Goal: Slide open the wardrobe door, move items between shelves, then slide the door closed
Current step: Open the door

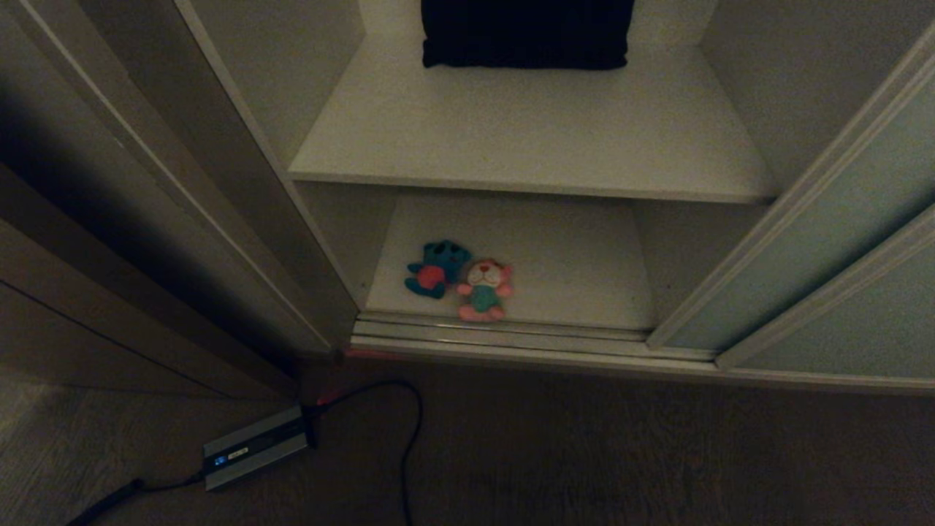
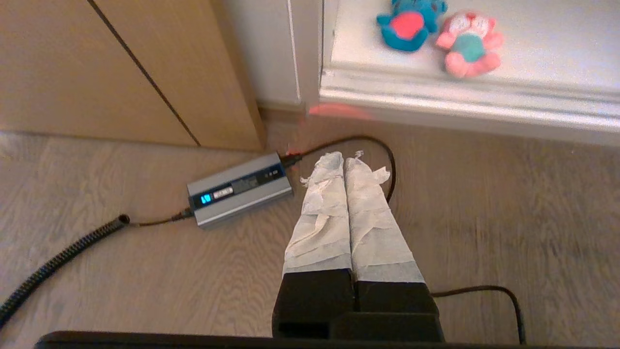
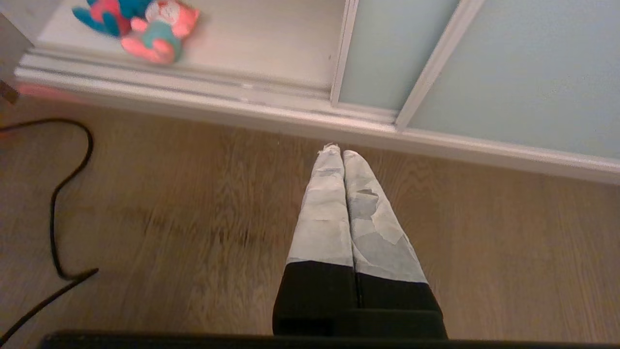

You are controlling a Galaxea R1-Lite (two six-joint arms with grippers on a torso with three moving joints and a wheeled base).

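A tall, matte pale grey-green sliding wardrobe door (image 1: 825, 241) framed in thin cream trim stands slid aside to the right, leaving the wardrobe interior exposed. On the lowest off-white shelf board (image 1: 577, 270), just behind the ribbed metal floor track (image 1: 511, 332), lie two plush toys touching side by side: a small teal plush toy with a red-pink belly (image 1: 435, 268) on the left and a pink plush toy with a white face and teal belly (image 1: 484, 290) on the right, nearer the front edge. The off-white shelf above (image 1: 526, 139) carries only a dark folded cloth (image 1: 526, 33) at its back. Neither arm appears in the head view. The left gripper (image 2: 345, 157), its tape-wrapped fingers pressed together and empty, hangs over the wood-grain floor (image 2: 484, 213) beside a grey metal power adapter (image 2: 240, 189) with a black cable (image 2: 58, 259). The right gripper (image 3: 337, 151), likewise closed on nothing, hangs over the floor in front of the door's bottom rail.
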